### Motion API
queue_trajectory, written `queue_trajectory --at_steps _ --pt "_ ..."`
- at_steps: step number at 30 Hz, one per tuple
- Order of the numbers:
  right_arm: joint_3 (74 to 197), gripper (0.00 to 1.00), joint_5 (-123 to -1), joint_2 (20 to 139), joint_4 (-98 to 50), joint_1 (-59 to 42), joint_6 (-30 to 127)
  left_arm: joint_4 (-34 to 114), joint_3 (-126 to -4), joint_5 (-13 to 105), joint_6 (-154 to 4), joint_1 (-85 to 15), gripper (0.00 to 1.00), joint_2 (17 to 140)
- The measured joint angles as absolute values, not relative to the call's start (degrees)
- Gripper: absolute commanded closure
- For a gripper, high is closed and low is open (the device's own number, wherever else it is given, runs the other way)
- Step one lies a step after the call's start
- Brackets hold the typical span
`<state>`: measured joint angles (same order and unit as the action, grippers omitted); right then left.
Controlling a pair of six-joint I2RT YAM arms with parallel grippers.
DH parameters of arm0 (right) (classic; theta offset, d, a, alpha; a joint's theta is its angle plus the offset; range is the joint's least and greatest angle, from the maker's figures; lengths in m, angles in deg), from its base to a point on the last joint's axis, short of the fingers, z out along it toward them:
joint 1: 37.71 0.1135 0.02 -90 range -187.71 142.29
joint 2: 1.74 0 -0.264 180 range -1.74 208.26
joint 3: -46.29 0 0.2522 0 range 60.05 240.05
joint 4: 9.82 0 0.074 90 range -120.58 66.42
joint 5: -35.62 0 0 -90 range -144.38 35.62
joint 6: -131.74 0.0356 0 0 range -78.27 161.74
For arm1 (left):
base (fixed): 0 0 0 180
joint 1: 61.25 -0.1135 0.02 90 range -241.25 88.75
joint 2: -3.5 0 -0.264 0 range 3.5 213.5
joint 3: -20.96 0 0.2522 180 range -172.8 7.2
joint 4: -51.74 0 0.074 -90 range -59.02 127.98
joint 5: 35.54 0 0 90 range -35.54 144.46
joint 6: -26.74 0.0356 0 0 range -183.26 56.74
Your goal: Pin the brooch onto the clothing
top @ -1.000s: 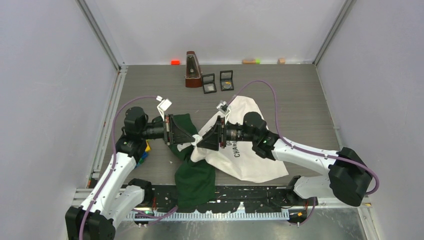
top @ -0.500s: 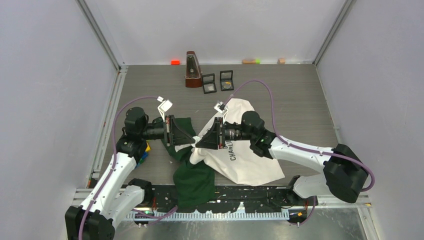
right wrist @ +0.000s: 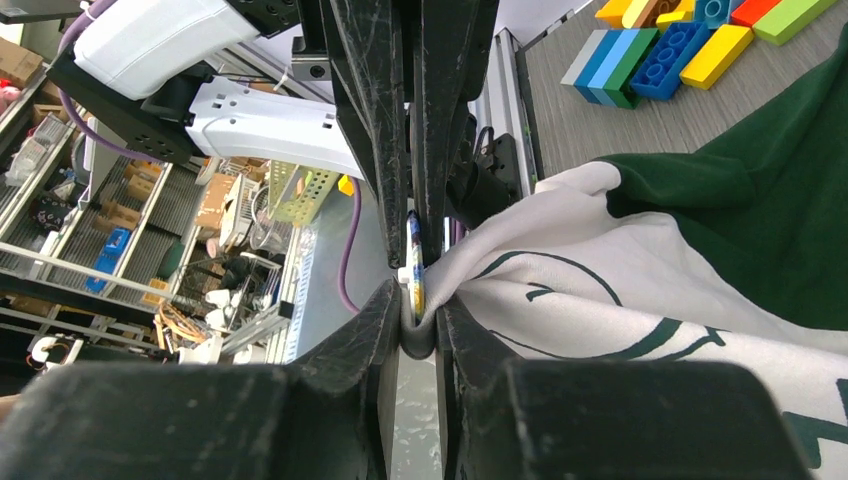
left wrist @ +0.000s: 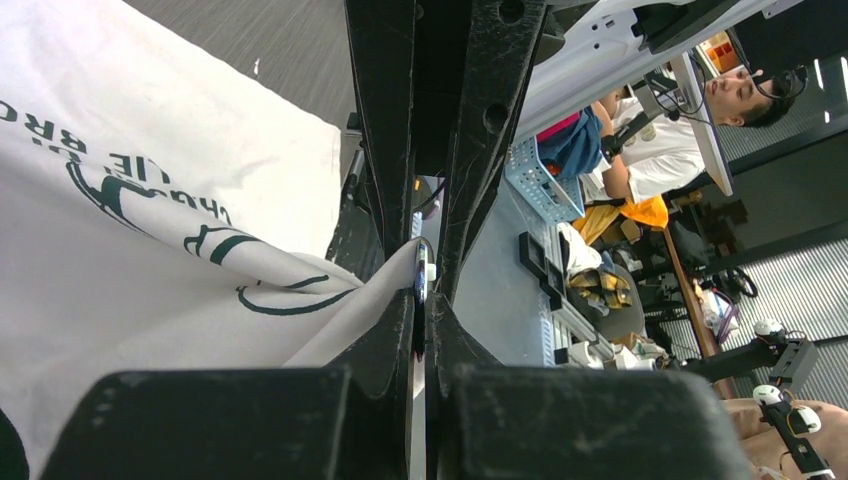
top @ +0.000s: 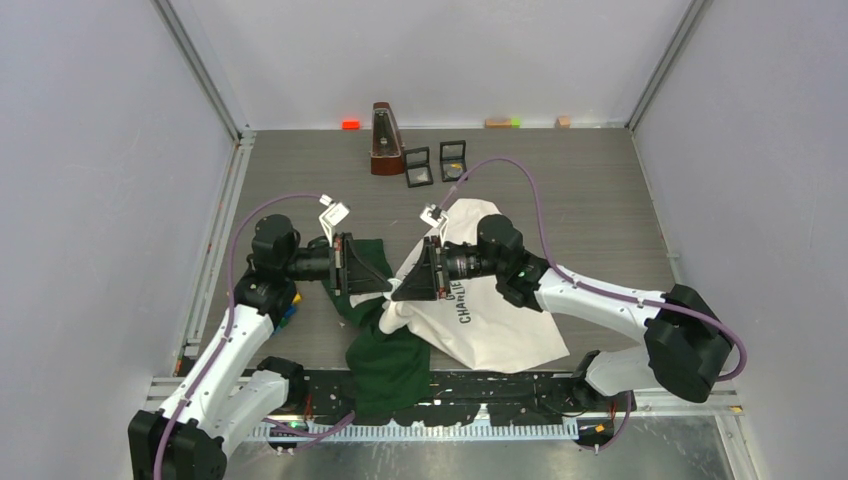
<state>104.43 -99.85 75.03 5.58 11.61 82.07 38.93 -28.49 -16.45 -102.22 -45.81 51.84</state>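
The left hand [left wrist: 421, 338], pinching the brooch [right wrist: 413, 266] edge-on, meets tip to tip the right hand [right wrist: 418, 338], which pinches a shirt [top: 500, 325] fold.

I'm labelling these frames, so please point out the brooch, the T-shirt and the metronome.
brooch [right wrist: 413, 262], right wrist view, on its thin coloured edge.
T-shirt [top: 500, 328], top external view, on the bare white body.
metronome [top: 386, 140], top external view, on its front face.

A metronome [top: 383, 140] stands at upper centre of the table [top: 600, 190], with two black cases [top: 418, 168] just to its right. Coloured bricks [right wrist: 690, 40] lie upper right in the right wrist view.
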Motion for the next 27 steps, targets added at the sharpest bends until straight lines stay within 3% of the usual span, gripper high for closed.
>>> queue_trajectory --at_steps 13,27 --pt "105.9 0.99 -100.2 75.5 1.6 11.2 82.7 39.0 -28.2 -15.8 -101.8 -45.5 1.00 51.9" --pt "106.7 0.99 -102.6 78.9 2.7 7.8 88.9 39.0 -28.0 -12.1 -101.5 -45.5 1.00 52.2"
